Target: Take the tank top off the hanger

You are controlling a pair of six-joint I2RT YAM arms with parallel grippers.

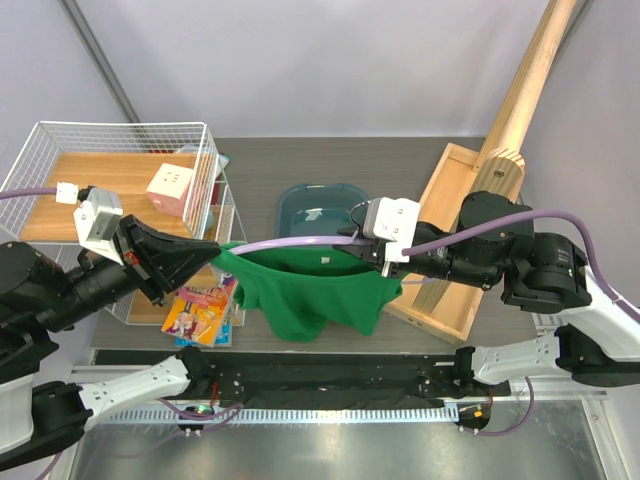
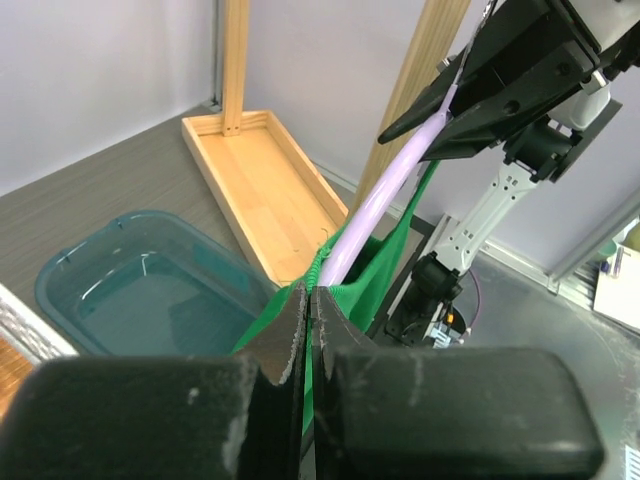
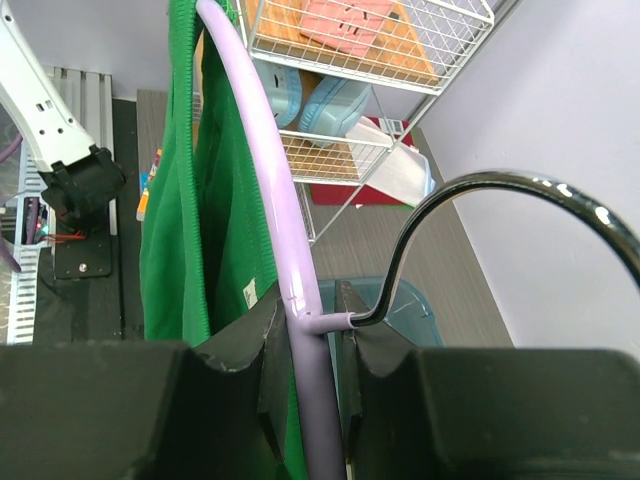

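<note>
from above, the tank top [image 1: 310, 292] hangs on the hanger [image 1: 290, 243], held over the worktop [image 1: 400, 162] between both arms; left wrist view: the left hand [image 2: 308, 296] is pressed together, seemingly pinching green fabric at the hanger's end; right wrist view: the right hand [image 3: 310, 302] clamps the hanger beside its metal hook [image 3: 490, 177].

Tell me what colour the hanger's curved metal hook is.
The curved metal hook is silver; right wrist view.

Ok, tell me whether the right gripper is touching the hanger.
Touching. The right wrist view shows the right gripper clamped on the hanger at its lilac bar.
</note>
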